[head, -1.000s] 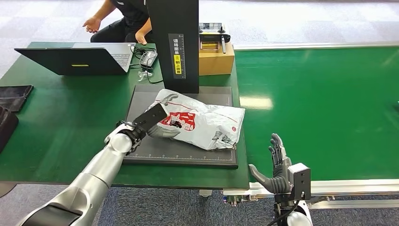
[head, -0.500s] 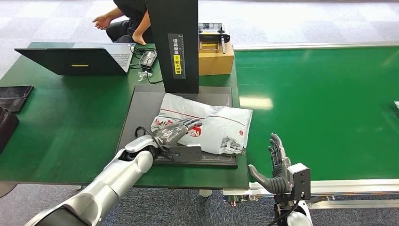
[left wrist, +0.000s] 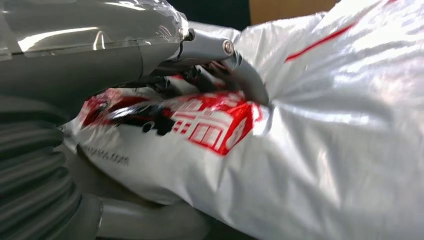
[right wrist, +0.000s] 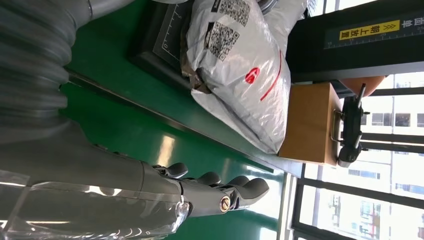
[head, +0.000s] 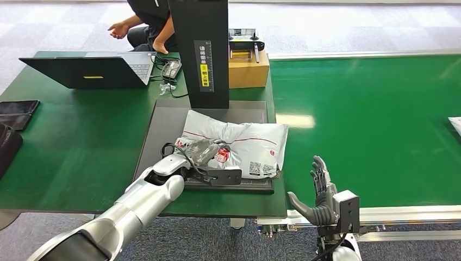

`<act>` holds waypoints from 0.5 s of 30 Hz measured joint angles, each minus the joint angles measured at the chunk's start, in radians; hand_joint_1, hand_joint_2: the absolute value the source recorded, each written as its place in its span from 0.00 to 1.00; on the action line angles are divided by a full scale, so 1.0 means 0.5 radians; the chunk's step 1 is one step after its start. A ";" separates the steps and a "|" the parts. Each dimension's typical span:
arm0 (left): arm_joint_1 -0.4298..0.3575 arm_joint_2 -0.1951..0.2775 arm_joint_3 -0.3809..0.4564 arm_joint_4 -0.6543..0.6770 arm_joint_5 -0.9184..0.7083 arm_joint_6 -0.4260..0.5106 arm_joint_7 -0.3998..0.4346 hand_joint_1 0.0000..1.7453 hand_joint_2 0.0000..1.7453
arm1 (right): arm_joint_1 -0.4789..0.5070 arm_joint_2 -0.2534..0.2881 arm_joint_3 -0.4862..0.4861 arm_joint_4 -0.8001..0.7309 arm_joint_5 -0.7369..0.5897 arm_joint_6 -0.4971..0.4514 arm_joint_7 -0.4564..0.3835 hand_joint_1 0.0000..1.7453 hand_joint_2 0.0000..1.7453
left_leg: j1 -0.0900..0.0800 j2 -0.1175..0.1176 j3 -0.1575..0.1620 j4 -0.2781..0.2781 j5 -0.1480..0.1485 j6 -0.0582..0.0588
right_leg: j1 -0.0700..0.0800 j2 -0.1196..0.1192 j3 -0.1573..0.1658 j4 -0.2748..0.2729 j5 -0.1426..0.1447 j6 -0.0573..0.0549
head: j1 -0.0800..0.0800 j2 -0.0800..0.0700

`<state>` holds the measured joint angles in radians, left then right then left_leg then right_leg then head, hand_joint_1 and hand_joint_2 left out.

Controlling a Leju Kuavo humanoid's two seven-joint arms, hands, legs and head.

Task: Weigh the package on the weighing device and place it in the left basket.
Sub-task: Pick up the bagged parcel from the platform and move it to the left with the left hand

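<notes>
A white plastic package (head: 244,142) with red print lies on the black platform (head: 163,117) of the weighing device, in front of its black column (head: 205,49). My left hand (head: 204,152) grips the package's near left end. In the left wrist view its fingers (left wrist: 235,62) press into the top of the package (left wrist: 325,125) and the thumb (left wrist: 150,222) lies under it. My right hand (head: 321,190) stands open with fingers spread and upright at the near edge of the green belt, apart from the package. The right wrist view has this hand (right wrist: 210,187) and the package (right wrist: 240,65).
A green conveyor belt (head: 369,119) runs to the right, with another white parcel (head: 455,124) at its far right edge. A laptop (head: 87,68), cables and a cardboard box (head: 249,68) sit behind the scale. A person (head: 147,22) sits at the back. Dark pouches (head: 16,111) lie at the table's left edge.
My left hand has swung from the package's left side round to its near end and closed on it. The package has shifted a little on the platform. The right hand is still.
</notes>
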<state>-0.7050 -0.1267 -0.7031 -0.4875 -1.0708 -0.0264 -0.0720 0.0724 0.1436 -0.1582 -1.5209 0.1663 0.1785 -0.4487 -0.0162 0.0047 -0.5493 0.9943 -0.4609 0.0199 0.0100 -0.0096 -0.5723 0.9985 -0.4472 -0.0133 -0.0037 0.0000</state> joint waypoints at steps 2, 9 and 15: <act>-0.002 0.000 0.011 0.000 -0.001 0.020 0.010 1.00 1.00 | 0.003 0.000 -0.001 0.000 0.000 0.002 0.000 0.00 1.00 | 0.000 0.000 0.002 0.000 0.001 0.000 | 0.000 0.000 0.001 0.000 0.001 -0.001 | 0.000 0.000; 0.001 0.000 0.060 0.000 -0.013 0.070 0.020 1.00 1.00 | 0.006 0.000 -0.001 0.000 0.001 0.003 0.000 0.00 1.00 | 0.001 0.000 0.002 -0.001 0.001 -0.001 | 0.001 0.000 0.001 0.000 0.001 -0.002 | 0.000 0.000; 0.009 0.009 0.115 0.000 -0.009 0.153 0.075 1.00 1.00 | 0.008 0.000 -0.002 -0.001 0.002 0.003 0.000 0.00 1.00 | 0.001 0.001 0.001 -0.002 0.001 -0.001 | 0.001 0.001 0.000 0.000 0.001 -0.003 | 0.000 0.000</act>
<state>-0.7007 -0.1220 -0.6455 -0.4875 -1.0752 0.0500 -0.0344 0.0764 0.1434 -0.1591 -1.5211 0.1671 0.1801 -0.4486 -0.0157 0.0050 -0.5487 0.9934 -0.4601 0.0193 0.0107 -0.0093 -0.5721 0.9987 -0.4468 -0.0146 -0.0037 0.0000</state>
